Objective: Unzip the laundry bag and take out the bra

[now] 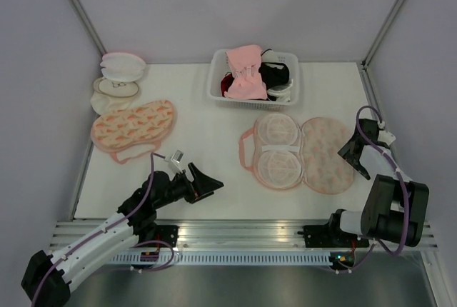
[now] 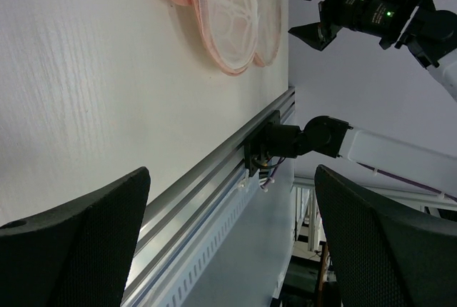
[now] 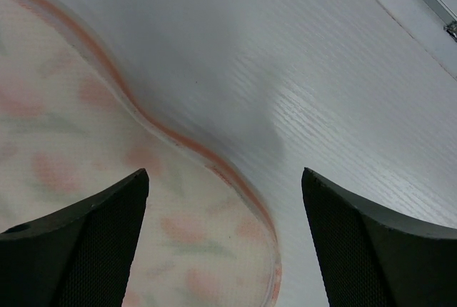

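The laundry bag (image 1: 296, 151) lies unzipped and spread open right of the table's middle, with the white mesh lining on its left half and the carrot print on its right half. It holds nothing that I can see. The pale pink bra (image 1: 246, 71) lies on top of the garments in the white basket (image 1: 216, 86) at the back. My left gripper (image 1: 207, 184) is open and empty near the front edge, left of the bag; its view shows the bag's mesh half (image 2: 228, 14). My right gripper (image 1: 355, 153) is open and empty over the bag's right rim (image 3: 107, 178).
A second, closed carrot-print bag (image 1: 133, 127) lies at the left. Plain white-and-pink round cases (image 1: 118, 78) sit behind it. The basket also holds black, red and white garments (image 1: 275, 75). The metal rail (image 1: 243, 235) runs along the near edge.
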Motion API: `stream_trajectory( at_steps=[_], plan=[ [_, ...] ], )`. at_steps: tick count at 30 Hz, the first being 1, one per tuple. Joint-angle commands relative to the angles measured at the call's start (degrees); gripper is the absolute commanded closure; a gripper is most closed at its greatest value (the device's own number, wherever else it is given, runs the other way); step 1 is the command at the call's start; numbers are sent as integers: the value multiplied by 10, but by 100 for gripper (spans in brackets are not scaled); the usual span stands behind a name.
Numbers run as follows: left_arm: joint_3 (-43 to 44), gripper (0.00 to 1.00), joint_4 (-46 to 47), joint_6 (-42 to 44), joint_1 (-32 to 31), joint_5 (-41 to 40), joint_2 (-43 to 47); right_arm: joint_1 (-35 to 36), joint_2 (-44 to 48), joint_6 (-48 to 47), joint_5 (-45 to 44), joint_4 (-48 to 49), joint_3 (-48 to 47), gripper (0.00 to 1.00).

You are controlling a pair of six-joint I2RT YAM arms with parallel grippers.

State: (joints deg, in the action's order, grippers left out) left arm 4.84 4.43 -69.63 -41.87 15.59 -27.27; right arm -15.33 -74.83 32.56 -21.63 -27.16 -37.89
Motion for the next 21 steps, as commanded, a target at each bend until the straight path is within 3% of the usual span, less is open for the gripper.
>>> stream_trajectory(
  at_steps=[1, 6, 9, 12, 13, 15, 21],
  plan=[
    [-8, 0, 29, -16, 1, 12, 1, -5, -22, 26, -37, 19, 6, 8],
    [-11, 0, 30, -20, 1, 11, 1, -15, -67, 25, -4, 33, 2, 9],
    [-11, 0, 26, -20, 1, 9, 0, -15, -87, 26, 26, 47, 4, 16],
    [-10, 0, 23, -20, 1, 8, 1, -15, -102, 24, 43, 62, 6, 44],
    [-9, 0, 19, -20, 1, 8, 2, -17, -105, 23, 58, 71, 7, 76],
    [-9, 0, 16, -20, 2, 7, 5, -18, -109, 24, 65, 74, 10, 99],
    [-4, 0, -6, -19, 1, -1, 16, -19, -14, 11, 93, 84, 32, 100]
  ],
)
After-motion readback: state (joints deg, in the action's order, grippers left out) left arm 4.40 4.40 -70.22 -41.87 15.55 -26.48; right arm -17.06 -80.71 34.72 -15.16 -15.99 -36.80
